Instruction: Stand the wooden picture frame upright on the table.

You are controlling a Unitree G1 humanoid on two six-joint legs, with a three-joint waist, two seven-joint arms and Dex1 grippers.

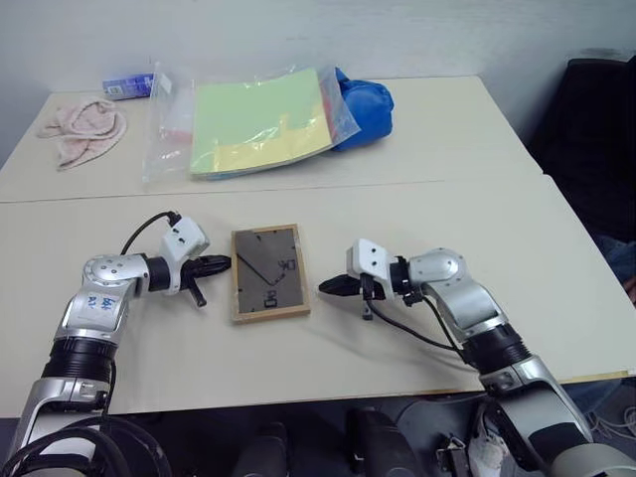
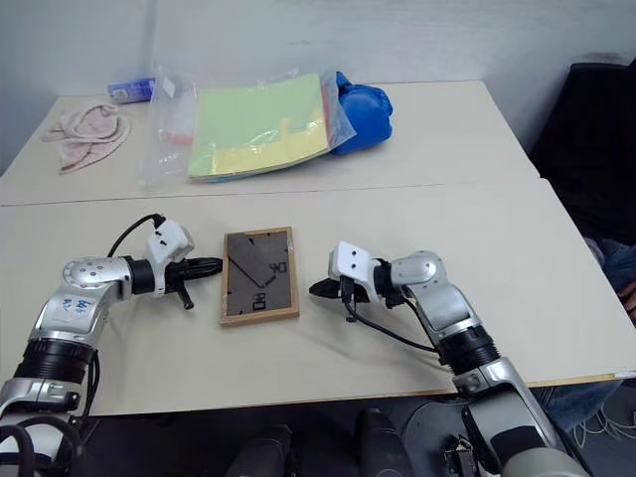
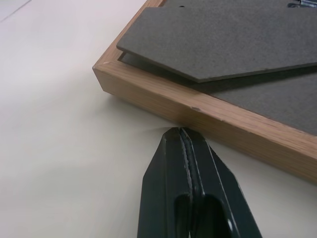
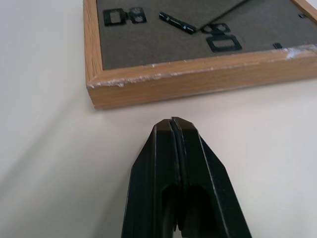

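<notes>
The wooden picture frame lies flat on the worktop, back side up, on the near half just below the straight seam. Its dark back panel and fold-out stand face the ceiling.

The left hand is pinched closed with nothing in it. Its tip sits right at the frame's left edge (in the left wrist view it looks like it is touching the wood, or almost). The right hand is pinched closed too and holds nothing. Its tip is near the frame's right edge, with a small strip of bare worktop between them.

There is lots of open room on the near half, to the right of the right arm and in front of the frame.

On the far half lies a clear bag with green and yellow paper inside. A blue bundle touches its right side. A pink cloth lies near the far left corner, with a small blue packet beside it.
</notes>
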